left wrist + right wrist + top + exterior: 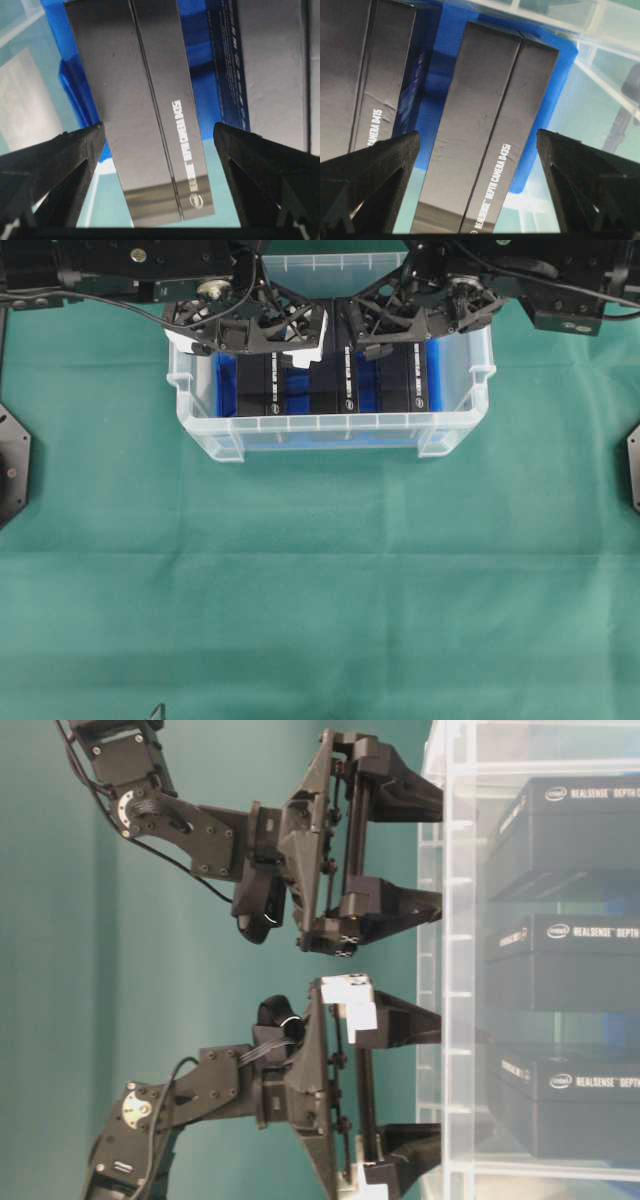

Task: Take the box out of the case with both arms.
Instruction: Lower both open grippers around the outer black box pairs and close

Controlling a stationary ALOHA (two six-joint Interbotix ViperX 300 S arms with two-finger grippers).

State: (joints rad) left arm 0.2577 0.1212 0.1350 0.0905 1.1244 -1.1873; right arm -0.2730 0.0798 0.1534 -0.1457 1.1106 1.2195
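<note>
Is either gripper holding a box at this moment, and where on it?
Nothing is held: left gripper and right gripper each straddle a black box with open fingers.

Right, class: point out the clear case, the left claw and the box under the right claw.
Clear case [310,425], overhead view, front rim.
Left claw [159,140], left wrist view, midway between fingertips.
RealSense box [485,135], right wrist view, top face.

Looking straight down past the wide-open left claw [159,150] at a long black box [137,110] sitting between its two fingers [55,165], on the blue sheet [200,65], another black box [272,65] just beside.
</note>
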